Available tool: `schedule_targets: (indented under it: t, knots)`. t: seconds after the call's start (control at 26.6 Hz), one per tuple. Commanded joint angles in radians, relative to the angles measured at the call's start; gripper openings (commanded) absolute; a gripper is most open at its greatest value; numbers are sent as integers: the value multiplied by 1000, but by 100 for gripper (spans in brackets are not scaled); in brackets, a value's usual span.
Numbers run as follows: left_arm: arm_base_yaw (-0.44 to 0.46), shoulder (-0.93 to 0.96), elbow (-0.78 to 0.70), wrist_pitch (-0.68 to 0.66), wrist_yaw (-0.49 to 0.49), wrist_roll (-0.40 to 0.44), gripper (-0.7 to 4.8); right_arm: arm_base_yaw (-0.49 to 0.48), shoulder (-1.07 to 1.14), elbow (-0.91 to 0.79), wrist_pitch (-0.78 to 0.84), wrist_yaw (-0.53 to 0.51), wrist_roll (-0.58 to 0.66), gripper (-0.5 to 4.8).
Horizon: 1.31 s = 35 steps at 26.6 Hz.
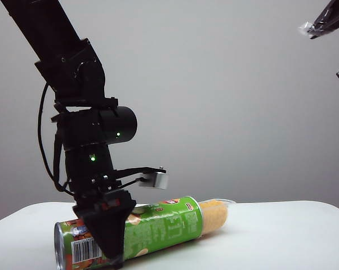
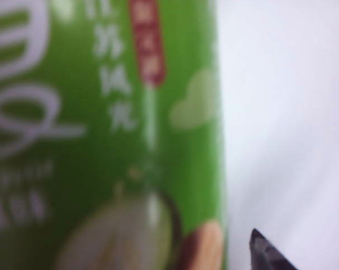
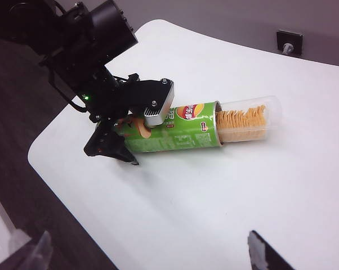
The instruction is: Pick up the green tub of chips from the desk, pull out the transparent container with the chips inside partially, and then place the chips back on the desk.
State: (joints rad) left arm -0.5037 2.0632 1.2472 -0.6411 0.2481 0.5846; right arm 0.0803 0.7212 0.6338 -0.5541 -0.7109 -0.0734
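Green tub of chips (image 1: 152,233) lying on desk (image 3: 226,185), transparent container (image 3: 254,119) partly out; left gripper (image 3: 121,143) astride it, jaws wide, gripping nothing; right gripper (image 1: 330,39) raised, open, empty.

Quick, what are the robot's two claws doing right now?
Left gripper: open, straddling the green tub of chips lying on the desk.
Right gripper: open, holding nothing, raised above the desk.

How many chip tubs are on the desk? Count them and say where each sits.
1. The green tub of chips lies on its side on the desk, the open left gripper straddling it, its transparent container partly pulled out. The open right gripper hangs high, apart.
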Motion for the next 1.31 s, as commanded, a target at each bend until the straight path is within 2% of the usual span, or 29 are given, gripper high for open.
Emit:
schedule_targets:
  t: [0.04,0.26,0.41,0.56,0.71,0.79,0.94,1.05,1.2,1.28,1.31]
  knots:
    - [0,-39,-2,-13,-21,-16,479,0,-2,5,3,-5,-6,479]
    - [0,-120,-2,-36,-21,-44,479,0,-2,5,4,-5,-6,479]
    - [-3,-159,-2,-117,-3,-49,479,0,-2,5,4,-5,-6,479]
    - [-3,-225,-2,-147,-140,-50,479,0,-2,5,4,-5,-6,479]
    - [-2,-310,-2,-150,-197,-52,479,0,-2,5,4,-5,-6,479]
    - [-3,-388,-2,-173,-253,-73,479,0,-2,5,3,0,-5,479]
    - [-3,-512,-3,-252,-276,-111,479,0,-2,5,2,14,-6,479]
    - [-2,-678,-8,-301,-317,-192,479,0,-2,5,3,72,-5,479]
    - [2,-848,-37,-274,-319,-220,479,-1,-2,5,2,118,3,479]
    - [2,-978,-80,-216,-320,-219,479,-1,-2,5,6,135,57,478]
    - [2,-1070,-120,-172,-323,-219,479,-1,-4,5,24,133,88,281]
